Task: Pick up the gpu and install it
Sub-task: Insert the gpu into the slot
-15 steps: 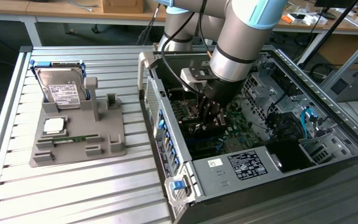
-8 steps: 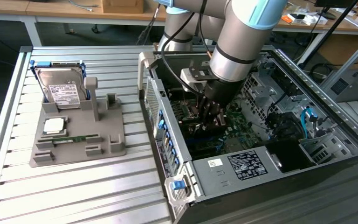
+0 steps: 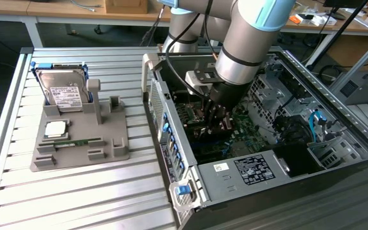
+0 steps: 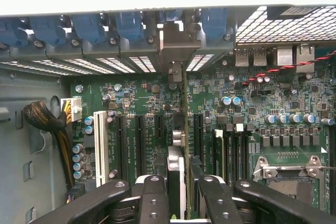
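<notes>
Hand [image 4: 178, 192] clenched on gpu [image 4: 177, 145], held edge-on above motherboard [image 4: 142, 103] inside case [image 3: 235, 175]. Step: installing. Calls for alignment with slot, bracket toward rear openings

Your exterior view looks down from high and well back, your wrist view sits close above the motherboard [image 4: 157, 124] — both share the open computer case [image 3: 337, 120].
</notes>
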Controlling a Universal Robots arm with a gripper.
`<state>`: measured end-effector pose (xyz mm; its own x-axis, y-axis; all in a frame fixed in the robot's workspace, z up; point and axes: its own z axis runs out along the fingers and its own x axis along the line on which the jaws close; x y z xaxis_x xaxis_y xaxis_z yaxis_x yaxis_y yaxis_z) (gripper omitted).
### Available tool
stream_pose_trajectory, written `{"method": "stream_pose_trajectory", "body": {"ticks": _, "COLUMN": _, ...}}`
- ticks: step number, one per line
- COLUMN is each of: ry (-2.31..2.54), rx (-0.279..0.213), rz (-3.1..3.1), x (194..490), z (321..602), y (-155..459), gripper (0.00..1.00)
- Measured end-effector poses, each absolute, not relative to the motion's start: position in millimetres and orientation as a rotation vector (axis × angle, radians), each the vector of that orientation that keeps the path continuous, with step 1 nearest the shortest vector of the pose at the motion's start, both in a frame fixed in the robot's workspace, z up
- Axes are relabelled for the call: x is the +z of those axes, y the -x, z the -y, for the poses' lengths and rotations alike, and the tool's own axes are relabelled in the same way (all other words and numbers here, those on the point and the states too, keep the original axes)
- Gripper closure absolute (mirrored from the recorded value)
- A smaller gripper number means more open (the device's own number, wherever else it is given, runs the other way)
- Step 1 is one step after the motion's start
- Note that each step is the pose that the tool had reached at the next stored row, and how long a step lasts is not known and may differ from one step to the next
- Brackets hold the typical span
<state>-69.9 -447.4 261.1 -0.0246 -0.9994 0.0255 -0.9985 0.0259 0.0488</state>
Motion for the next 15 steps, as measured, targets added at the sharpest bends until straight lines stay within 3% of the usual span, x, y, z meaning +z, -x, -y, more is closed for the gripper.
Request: {"method": "stream_pose_trajectory", "body": {"ticks": 15, "ry": -2.157, "rx": -0.027, "rz": 2.212, "x": 258.4, "z": 447.3, "y": 69.9, "gripper": 0.73}}
